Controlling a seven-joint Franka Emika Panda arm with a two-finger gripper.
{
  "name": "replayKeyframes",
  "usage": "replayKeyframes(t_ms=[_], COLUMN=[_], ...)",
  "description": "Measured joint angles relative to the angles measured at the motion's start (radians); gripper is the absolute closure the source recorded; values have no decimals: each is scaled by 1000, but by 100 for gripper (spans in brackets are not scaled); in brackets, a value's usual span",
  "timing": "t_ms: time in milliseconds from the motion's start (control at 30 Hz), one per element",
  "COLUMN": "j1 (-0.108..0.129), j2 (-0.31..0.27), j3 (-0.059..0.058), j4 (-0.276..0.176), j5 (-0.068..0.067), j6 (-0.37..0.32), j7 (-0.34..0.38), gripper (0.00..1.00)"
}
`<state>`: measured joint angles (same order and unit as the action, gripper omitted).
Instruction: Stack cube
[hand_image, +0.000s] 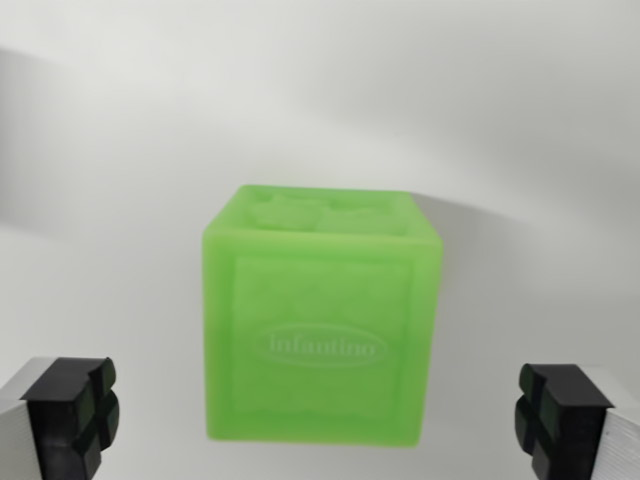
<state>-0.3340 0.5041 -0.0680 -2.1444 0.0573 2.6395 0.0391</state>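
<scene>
The word "infantino" is embossed on the green cube (322, 315) — the gripper (320, 415) is held spread wide, its black pads (75, 410) flanking the cube untouched.

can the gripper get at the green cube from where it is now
Probably yes. The green cube sits between the open gripper fingers, with a clear gap on each side and only bare white surface around it.
</scene>
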Motion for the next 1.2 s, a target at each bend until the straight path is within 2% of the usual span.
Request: replayKeyframes(t_ms=[400,700,733,1200], j1=[-10,-14,-15,-15], j2=[88,117,118,119], j3=[12,16,17,17], j4=[23,33,33,34], j5=[5,5,5,5], j6=[66,86,86,87], j7=[-3,-4,-4,-4], gripper=[0,0,100,100])
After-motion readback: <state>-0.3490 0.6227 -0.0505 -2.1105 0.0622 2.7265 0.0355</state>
